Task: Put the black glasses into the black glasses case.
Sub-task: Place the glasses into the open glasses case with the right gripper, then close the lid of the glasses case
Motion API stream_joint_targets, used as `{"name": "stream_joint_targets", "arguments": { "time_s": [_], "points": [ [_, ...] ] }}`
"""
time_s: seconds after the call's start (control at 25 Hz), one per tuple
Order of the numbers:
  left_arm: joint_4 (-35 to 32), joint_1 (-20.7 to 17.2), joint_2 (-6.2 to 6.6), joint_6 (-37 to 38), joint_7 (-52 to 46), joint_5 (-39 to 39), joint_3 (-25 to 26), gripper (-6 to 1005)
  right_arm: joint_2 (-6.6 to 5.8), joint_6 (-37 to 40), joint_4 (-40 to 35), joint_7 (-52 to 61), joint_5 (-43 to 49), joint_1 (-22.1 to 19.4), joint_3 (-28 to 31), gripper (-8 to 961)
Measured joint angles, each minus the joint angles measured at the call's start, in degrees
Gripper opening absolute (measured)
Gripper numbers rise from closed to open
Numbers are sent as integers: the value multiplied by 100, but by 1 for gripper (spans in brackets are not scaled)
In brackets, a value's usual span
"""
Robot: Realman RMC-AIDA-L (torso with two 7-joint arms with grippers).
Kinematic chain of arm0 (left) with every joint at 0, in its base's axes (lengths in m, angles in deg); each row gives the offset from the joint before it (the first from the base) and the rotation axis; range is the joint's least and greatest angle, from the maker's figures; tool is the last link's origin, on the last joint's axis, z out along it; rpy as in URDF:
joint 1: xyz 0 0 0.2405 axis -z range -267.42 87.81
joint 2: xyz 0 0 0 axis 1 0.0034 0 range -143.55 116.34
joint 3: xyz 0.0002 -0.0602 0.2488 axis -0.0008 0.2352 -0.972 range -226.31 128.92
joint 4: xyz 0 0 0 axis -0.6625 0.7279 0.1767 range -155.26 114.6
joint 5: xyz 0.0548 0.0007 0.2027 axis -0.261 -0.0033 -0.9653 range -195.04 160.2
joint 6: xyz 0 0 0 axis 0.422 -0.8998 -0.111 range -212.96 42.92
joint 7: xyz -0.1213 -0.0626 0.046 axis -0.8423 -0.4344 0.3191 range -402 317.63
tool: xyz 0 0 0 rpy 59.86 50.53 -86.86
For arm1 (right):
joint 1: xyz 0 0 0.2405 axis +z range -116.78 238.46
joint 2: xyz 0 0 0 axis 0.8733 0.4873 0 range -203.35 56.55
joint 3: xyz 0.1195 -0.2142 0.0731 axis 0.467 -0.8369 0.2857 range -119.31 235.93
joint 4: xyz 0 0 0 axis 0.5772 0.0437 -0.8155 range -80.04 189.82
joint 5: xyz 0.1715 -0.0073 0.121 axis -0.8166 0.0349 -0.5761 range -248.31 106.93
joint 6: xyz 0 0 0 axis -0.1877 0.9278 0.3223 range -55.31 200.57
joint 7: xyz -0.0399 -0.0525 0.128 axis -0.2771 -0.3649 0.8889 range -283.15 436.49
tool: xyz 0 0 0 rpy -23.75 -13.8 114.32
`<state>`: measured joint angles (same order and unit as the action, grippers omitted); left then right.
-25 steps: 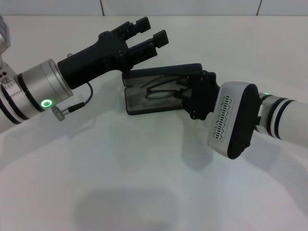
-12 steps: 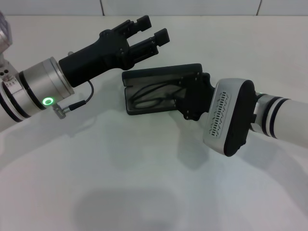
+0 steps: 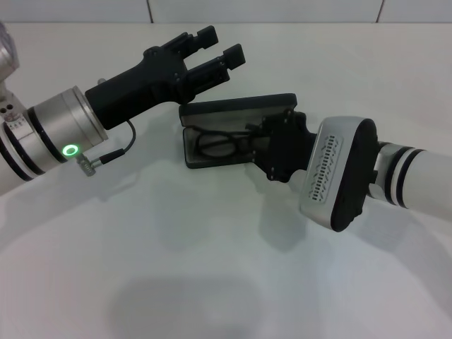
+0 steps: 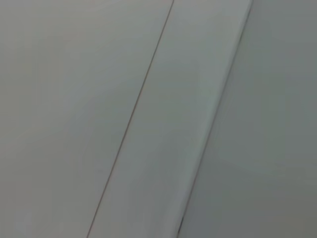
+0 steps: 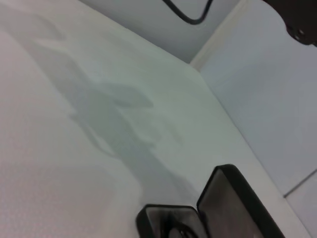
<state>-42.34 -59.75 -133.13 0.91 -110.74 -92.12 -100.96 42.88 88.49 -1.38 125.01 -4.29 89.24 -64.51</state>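
The black glasses case (image 3: pixel 236 111) lies open at the middle of the white table, its lid tilted up at the back. The black glasses (image 3: pixel 217 144) lie inside its tray, towards the left end. My right gripper (image 3: pixel 272 145) reaches into the right end of the case, at the glasses' right side; its body hides the contact. My left gripper (image 3: pixel 222 46) hovers open and empty above and behind the case's left end. The right wrist view shows a corner of the case (image 5: pixel 225 198). The left wrist view shows only pale surfaces.
The white table (image 3: pixel 176 247) spreads around the case. A tiled wall edge (image 3: pixel 282 10) runs along the back. A thin black cable (image 3: pixel 120 152) hangs from my left arm near the case's left side.
The glasses have gone from raised over the case's right part to lying lower in its tray, farther left. My right gripper has shifted slightly left. My left arm has barely moved.
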Motion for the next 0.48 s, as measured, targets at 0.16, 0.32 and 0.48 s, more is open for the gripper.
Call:
{"name": "stream_joint_targets", "arguments": {
  "time_s": [0.16,0.32,0.48],
  "points": [
    [3,-11,0,-1,0,0,-2,786,0,32,-42,0,-42,-50,35,312],
    [4,-35,0,-8,0,0,-3,786,-10,294,-105,0,-50,-116,139,325],
    [4,-63,0,-211,-16,1,-4,784,-72,1984,-261,5,-39,-691,1119,338]
  ]
}}
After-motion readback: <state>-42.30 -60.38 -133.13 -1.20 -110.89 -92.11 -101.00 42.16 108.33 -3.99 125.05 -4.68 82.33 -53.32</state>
